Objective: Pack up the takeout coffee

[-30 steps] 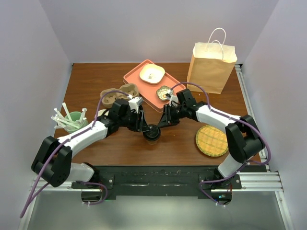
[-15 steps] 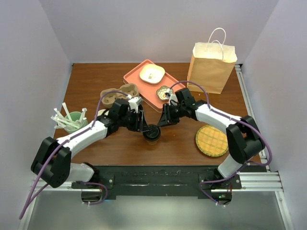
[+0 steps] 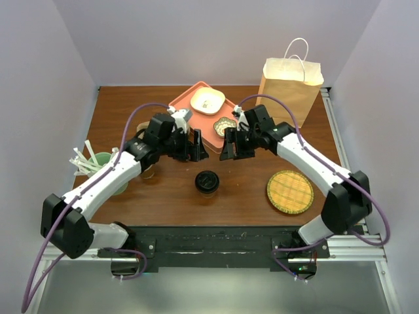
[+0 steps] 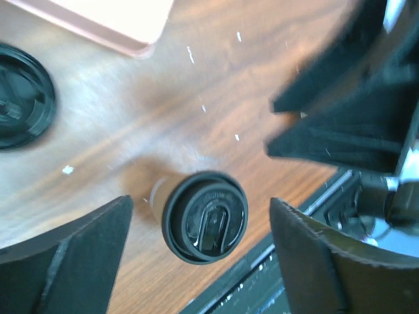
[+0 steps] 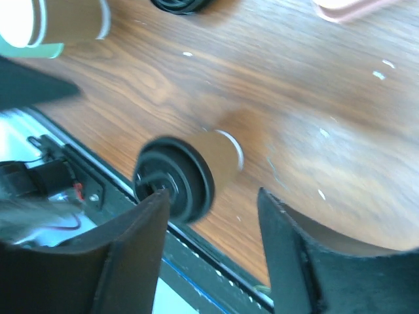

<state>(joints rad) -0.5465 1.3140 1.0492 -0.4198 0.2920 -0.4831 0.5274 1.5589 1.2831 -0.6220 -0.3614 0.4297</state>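
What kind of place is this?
Probably a robot test booth staged as a café counter: plain pale walls around a brown wooden table, a black-lidded brown paper cup, a tan paper bag.

lidded takeout coffee (image 4: 205, 216) (upright) on table (image 4: 131, 124)

left arm (image 3: 98, 188) and right arm (image 3: 306, 159) are the same build: glossy white tube links, chunky black joint housings, rounded black shoulder blocks at the base end. Thin purple cable (image 3: 40, 269) runs loose along each arm, bowing out in wide loops. Left fingers (image 4: 72, 261) and right fingers (image 5: 127, 261) are matte black, broad wedge-shaped plates with bevelled edges. Both arms sit on a black base plate (image 3: 209, 245) at the bench edge
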